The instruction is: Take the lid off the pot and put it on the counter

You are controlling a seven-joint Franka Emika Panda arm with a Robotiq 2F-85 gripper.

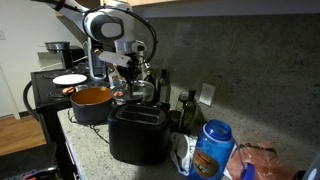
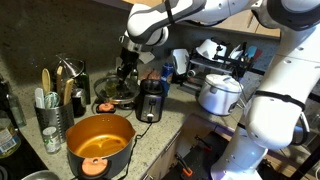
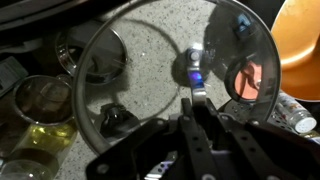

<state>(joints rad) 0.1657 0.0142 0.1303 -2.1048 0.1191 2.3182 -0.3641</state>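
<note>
My gripper (image 3: 197, 112) is shut on the small knob of the round see-through lid (image 3: 130, 120), which fills most of the wrist view. It holds the lid over the speckled granite counter (image 3: 150, 35), beside the pot; the lid does not touch the counter. The dark grey pot (image 1: 92, 102) stands open with its orange inside showing, also in an exterior view (image 2: 100, 142) and at the wrist view's right edge (image 3: 300, 40). In both exterior views the gripper (image 1: 133, 74) (image 2: 126, 70) hangs behind the toaster in one and to its left in the other, with the lid (image 1: 138, 90) (image 2: 117, 90) under it.
A black toaster (image 1: 138, 135) (image 2: 150, 100) stands near the lid. Glass jars and bottles (image 3: 40, 105) crowd the backsplash. A white plate (image 1: 69, 79) lies on the black stove. A blue bottle (image 1: 212, 148) and a utensil holder (image 2: 48, 115) stand on the counter.
</note>
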